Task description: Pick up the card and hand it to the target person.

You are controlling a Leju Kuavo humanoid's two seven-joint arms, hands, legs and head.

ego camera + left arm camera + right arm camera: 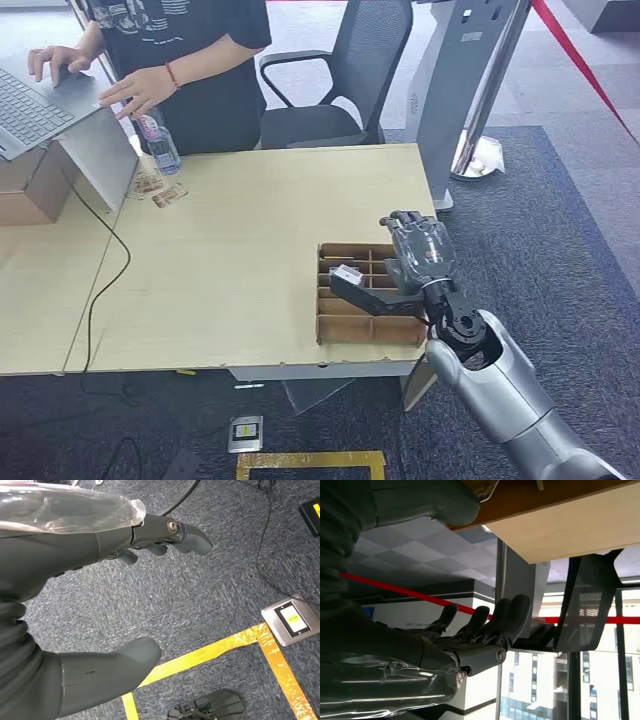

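Observation:
A small pale card (345, 272) stands in a slot of the brown cardboard divider box (370, 331) at the table's front right. My right hand (411, 265) hovers over that box, its thumb stretched out to the card's edge and its fingers (497, 617) straight and apart from the thumb. I cannot tell whether the thumb touches the card. The person (204, 70) in a black shirt stands behind the table at the far left, both hands at a laptop. My left hand (56, 555) hangs over the carpet with fingers together and thumb apart, holding nothing.
On the wooden table (226, 250) are a laptop (38, 100) on a cardboard stand, a water bottle (161, 140) and a black cable (106, 280). A black office chair (355, 70) and a grey kiosk (460, 80) stand behind. Yellow tape (211, 650) marks the floor.

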